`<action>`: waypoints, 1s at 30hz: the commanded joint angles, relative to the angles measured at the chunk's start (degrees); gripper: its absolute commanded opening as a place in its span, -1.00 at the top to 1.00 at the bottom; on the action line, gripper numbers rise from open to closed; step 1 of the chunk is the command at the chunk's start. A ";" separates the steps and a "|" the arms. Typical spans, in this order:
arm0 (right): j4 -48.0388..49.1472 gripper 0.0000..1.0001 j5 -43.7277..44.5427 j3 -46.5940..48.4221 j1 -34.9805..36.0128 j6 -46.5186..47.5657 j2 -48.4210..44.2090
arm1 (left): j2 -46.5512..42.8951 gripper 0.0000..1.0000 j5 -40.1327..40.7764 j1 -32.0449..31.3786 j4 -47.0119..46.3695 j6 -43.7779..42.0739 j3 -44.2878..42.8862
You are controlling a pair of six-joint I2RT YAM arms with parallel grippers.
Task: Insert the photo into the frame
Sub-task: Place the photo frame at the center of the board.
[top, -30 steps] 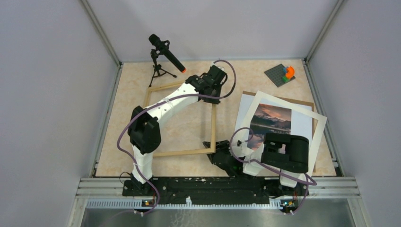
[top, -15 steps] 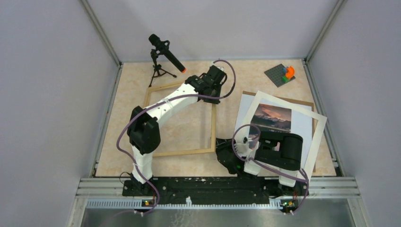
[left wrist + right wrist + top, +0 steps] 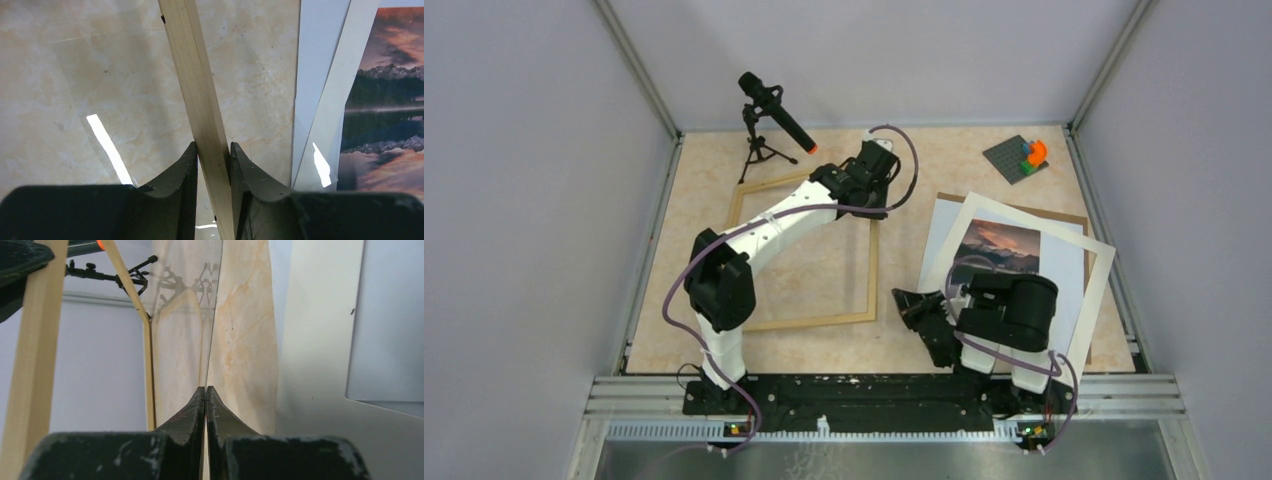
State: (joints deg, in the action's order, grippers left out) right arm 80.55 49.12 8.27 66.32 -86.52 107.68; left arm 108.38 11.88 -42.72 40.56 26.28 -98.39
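Note:
The frame (image 3: 814, 322) of thin light wood is tilted up left of centre, its right side held above the table. My left gripper (image 3: 875, 205) is shut on its right strip (image 3: 192, 75) near the far corner; both pads press the wood. The photo (image 3: 999, 250), a sunset landscape, lies to the right under a white mat (image 3: 1096, 268) and also shows in the left wrist view (image 3: 390, 100). My right gripper (image 3: 904, 300) sits between the frame and the photo. Its jaws (image 3: 206, 388) are shut on the edge of a thin clear sheet (image 3: 212, 315), seen edge-on and mirroring the scene.
A brown backing board (image 3: 1064, 215) lies beneath the mat and photo. A microphone on a small tripod (image 3: 774, 112) stands at the back left. A grey plate with coloured bricks (image 3: 1021, 157) is at the back right. Walls close in the table's left, far and right sides.
My right gripper moved right, away from the frame's near right corner, and its jaws closed. The left gripper kept its hold on the frame.

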 commanded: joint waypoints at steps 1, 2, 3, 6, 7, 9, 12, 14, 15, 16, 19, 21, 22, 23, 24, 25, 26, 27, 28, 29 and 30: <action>4.09 1.00 -4.22 -4.47 -1.75 8.83 -10.61 | -4.99 1.00 2.12 0.43 -7.48 1.79 3.43; -0.74 1.00 -5.03 -5.12 -2.19 8.94 -14.50 | -5.00 1.00 2.01 0.44 -8.02 2.03 3.76; -6.89 1.00 -6.65 -5.41 -3.20 8.42 -18.51 | -4.76 1.00 1.78 0.41 -8.29 2.28 3.82; -32.32 1.00 -7.65 -3.31 -4.32 10.85 -34.79 | -3.64 1.00 0.64 0.41 -8.56 2.11 3.36; -42.05 1.00 -6.58 -1.94 -4.42 12.13 -41.26 | -3.37 1.00 0.23 0.36 -8.45 1.84 3.16; -62.07 1.00 -2.52 0.61 -4.39 14.74 -53.48 | -2.82 1.00 -0.96 0.40 -8.36 1.55 3.29; -81.77 1.00 3.05 3.70 -5.10 25.54 -73.26 | -2.01 0.97 -4.65 0.43 -10.02 1.29 4.96; -92.93 1.00 6.04 7.73 -5.82 34.36 -83.03 | -1.05 0.90 -7.86 0.53 -11.40 1.29 5.90; -96.71 1.00 7.67 10.31 -5.93 38.97 -86.83 | -0.44 0.86 -9.83 0.50 -12.24 1.08 6.19; -99.32 1.00 9.03 13.14 -5.92 45.27 -89.75 | 0.42 0.82 -11.30 0.48 -13.11 0.62 6.38; -103.02 1.00 11.07 22.44 -5.99 60.79 -94.16 | 3.80 0.79 -17.19 0.72 -14.27 -0.79 5.34; -107.75 1.00 13.40 28.81 -6.03 60.52 -93.65 | 6.12 0.79 -19.29 0.88 -14.23 -0.74 4.49; -105.42 1.00 12.92 30.56 -6.03 65.12 -92.84 | 7.00 0.79 -19.96 0.90 -14.79 -0.59 4.40; -105.37 1.00 11.73 32.95 -6.05 67.52 -91.60 | 7.74 0.79 -20.29 1.01 -15.18 -0.35 4.24; -106.55 1.00 11.90 35.36 -6.03 67.78 -89.78 | 8.52 0.79 -20.39 1.10 -15.42 -0.07 4.14; -107.50 1.00 12.10 38.12 -5.99 68.12 -87.80 | 9.17 0.79 -20.38 1.14 -15.79 0.11 4.09; -107.83 1.00 11.78 40.77 -6.02 69.45 -85.31 | 9.82 0.79 -20.21 1.29 -16.11 0.27 3.96; -108.00 1.00 11.15 43.03 -6.01 70.83 -84.14 | 10.57 0.79 -20.00 1.49 -16.20 0.50 3.79; -108.23 1.00 10.61 45.55 -6.03 72.08 -82.65 | 11.14 0.79 -20.01 1.75 -16.18 0.78 3.47; -108.46 1.00 10.10 47.77 -5.99 73.06 -80.94 | 11.60 0.80 -20.25 1.91 -16.02 1.05 3.20; -108.27 1.00 9.56 49.54 -6.02 73.86 -80.15 | 11.86 0.80 -20.38 2.10 -15.96 1.38 3.13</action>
State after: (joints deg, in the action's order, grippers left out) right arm -24.82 59.94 50.65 60.58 -21.37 22.37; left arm 119.96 -4.10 -41.54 29.04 26.35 -92.27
